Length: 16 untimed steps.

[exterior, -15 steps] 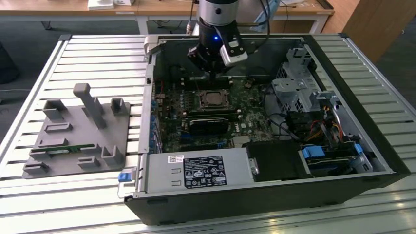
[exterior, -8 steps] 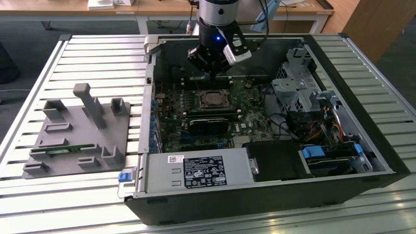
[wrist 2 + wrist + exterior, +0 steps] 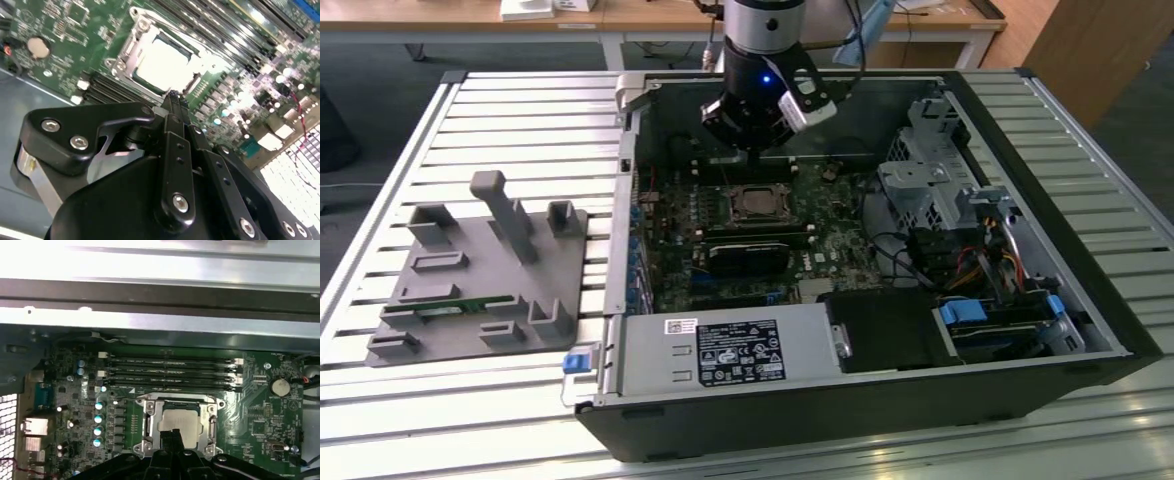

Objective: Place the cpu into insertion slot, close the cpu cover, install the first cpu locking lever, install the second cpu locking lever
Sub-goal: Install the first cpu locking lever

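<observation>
At the middle of the green board, the cpu (image 3: pixel 176 422) sits flat in the insertion slot (image 3: pixel 170 405), its pale metal top facing up; both wrist views show it (image 3: pixel 162 62), and in the exterior view it is a small grey square (image 3: pixel 754 205) deep inside the computer case (image 3: pixel 854 415). The cpu cover (image 3: pixel 150 416) lies down around the chip as a silvery frame, with the chip showing through its cut-out centre. Just beside one edge of the socket hangs the tool (image 3: pixel 172 434), clenched, its two black fingertips pressed together with nothing between them; the second wrist view shows the same closed tips (image 3: pixel 172 95) over the frame's rim, and I cannot tell whether they touch it. Long black memory slots (image 3: pixel 170 372) run parallel on one side of the socket, and a round coin battery (image 3: pixel 280 386) sits farther off on the board. Toward the exterior view's left, a grey fixture plate (image 3: pixel 467 290) rests on the slatted tabletop (image 3: pixel 520 100), well apart from the case.
</observation>
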Available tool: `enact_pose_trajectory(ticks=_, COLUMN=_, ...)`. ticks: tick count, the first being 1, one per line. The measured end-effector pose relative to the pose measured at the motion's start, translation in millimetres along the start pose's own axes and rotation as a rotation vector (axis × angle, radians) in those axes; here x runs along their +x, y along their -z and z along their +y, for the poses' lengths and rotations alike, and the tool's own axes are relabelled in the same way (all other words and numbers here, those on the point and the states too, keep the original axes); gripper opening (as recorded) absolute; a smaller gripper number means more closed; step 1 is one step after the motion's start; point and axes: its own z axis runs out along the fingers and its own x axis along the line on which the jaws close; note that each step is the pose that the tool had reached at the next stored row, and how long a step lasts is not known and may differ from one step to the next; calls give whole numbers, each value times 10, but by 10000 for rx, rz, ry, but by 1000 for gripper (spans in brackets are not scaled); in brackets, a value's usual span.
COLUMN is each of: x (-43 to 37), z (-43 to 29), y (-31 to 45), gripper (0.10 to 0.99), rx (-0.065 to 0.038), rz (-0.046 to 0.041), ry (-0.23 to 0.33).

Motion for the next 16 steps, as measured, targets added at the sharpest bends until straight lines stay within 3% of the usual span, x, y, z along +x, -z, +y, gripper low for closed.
enact_pose_trajectory(ticks=3, x=90, z=2, y=-1, gripper=106, rx=-2, rz=-17, ry=-1)
enact_pose_trajectory(ticks=11, x=132, z=2, y=-2, gripper=106, rx=-1, rz=-16, ry=0)
enact_pose_trajectory(ticks=16, x=246, z=6, y=-3, gripper=106, rx=-2, rz=-16, ry=0)
